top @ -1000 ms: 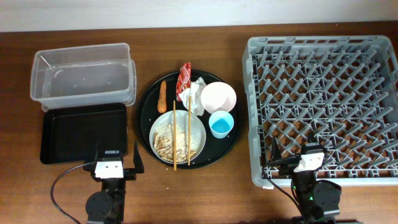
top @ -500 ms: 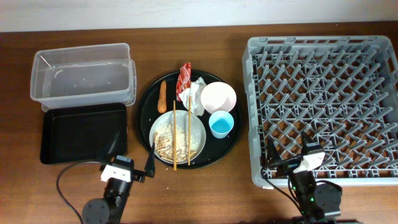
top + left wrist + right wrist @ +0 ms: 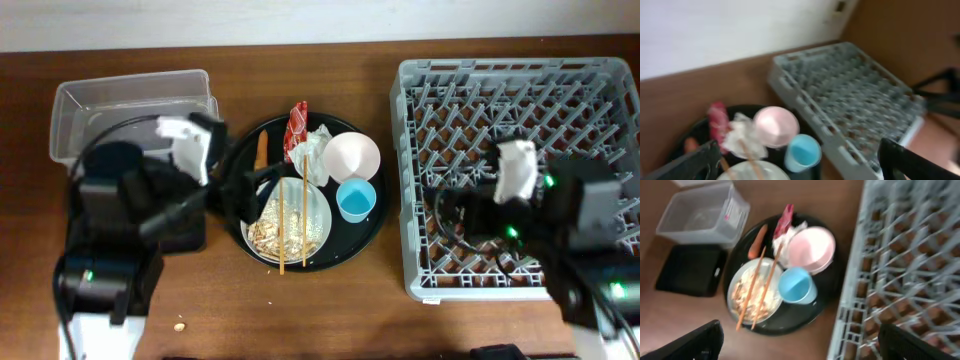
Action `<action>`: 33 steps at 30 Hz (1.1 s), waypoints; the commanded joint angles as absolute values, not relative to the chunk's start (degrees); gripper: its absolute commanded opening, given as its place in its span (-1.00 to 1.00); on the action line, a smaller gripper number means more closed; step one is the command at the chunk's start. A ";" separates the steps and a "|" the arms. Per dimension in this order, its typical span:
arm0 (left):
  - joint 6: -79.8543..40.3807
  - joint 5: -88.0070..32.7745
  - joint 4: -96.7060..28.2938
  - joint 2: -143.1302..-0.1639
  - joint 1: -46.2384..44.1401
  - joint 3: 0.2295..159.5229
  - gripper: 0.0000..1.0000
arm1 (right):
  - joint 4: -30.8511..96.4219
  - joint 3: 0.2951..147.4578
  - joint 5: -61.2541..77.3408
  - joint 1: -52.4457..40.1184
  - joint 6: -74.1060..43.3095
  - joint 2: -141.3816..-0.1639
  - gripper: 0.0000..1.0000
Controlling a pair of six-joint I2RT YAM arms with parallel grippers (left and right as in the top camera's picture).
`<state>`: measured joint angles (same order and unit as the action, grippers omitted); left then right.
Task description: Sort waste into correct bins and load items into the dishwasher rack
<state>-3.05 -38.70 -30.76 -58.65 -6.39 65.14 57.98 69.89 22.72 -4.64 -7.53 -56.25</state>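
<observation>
A round black tray (image 3: 372,232) holds the pale plate (image 3: 318,225) of rice scraps, with two chopsticks (image 3: 281,225) lying across it. Also on it are the carrot stick (image 3: 262,150), red wrapper (image 3: 297,122), napkin (image 3: 316,150), white bowl (image 3: 352,156) and blue cup (image 3: 356,199). The grey rack (image 3: 520,90) stands at the right. The clear tub (image 3: 130,95) stands back left, and my left arm hides most of the black bin tray (image 3: 690,270). My left gripper (image 3: 245,190) is open above the round tray's left edge. My right gripper (image 3: 455,210) is open above the rack's left part.
A small crumb (image 3: 180,325) lies on the bare wood near the front left. The right wrist view shows the cup (image 3: 796,286), bowl (image 3: 812,250) and rack (image 3: 910,265). The left wrist view shows the cup (image 3: 802,152), bowl (image 3: 775,125) and rack (image 3: 850,95).
Both arms have risen from the table's front edge and swung inward. The left arm now covers the black bin tray and the right arm is over the rack. The objects have not moved.
</observation>
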 commanded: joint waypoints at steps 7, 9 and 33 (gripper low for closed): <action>-3.42 -13.76 -32.08 -87.83 -28.73 66.11 0.60 | 63.90 70.78 15.27 -4.43 -18.96 -68.53 0.96; -3.42 -13.65 -29.50 -93.91 -30.33 66.11 0.27 | 65.14 70.78 14.44 -4.43 -18.96 -70.22 0.96; -9.69 -90.19 -29.23 -81.76 -2.46 69.43 -0.99 | 35.77 70.78 58.54 -11.31 -7.79 -66.89 0.83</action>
